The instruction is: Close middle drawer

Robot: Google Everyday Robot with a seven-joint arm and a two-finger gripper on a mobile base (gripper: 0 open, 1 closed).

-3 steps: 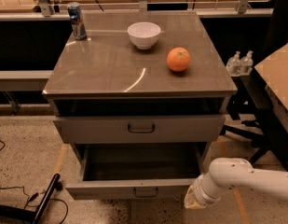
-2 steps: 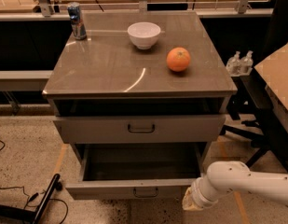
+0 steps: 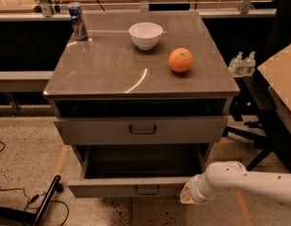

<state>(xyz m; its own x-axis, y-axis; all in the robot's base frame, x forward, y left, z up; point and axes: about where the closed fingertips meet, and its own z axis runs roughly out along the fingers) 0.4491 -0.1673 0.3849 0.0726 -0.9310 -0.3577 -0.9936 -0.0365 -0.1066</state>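
At the far left, low on the speckled floor, a black stand leg (image 3: 45, 205) lies at a slant with thin cables (image 3: 13, 206) near it. The grey cabinet (image 3: 88, 74) fills the middle of the view. On its glossy top, a blue and silver can (image 3: 78, 20) stands upright at the back left corner. A white bowl (image 3: 145, 34) sits further right near the back edge. An orange (image 3: 181, 60) rests right of the bowl and a little nearer the front, apart from it. Below the top, the top drawer (image 3: 98, 130), with its taller front and wide dark handle (image 3: 142, 129), stands slightly out from the cabinet. Under it the middle drawer (image 3: 112, 188) is pulled well out, so its shallow grey inside shows, and a small dark loop handle (image 3: 147, 190) sits at the centre of its low front panel. The gripper (image 3: 189, 195) is at the right end of that front panel, right beside it, low near the floor; whether it touches the panel, and whether it is wide or narrow, I cannot tell. The white arm (image 3: 248, 183) runs from it to the right edge of the view. Further right and higher, two small clear bottles (image 3: 243, 62) stand beside the cabinet, with a black chair (image 3: 265, 107) below them.
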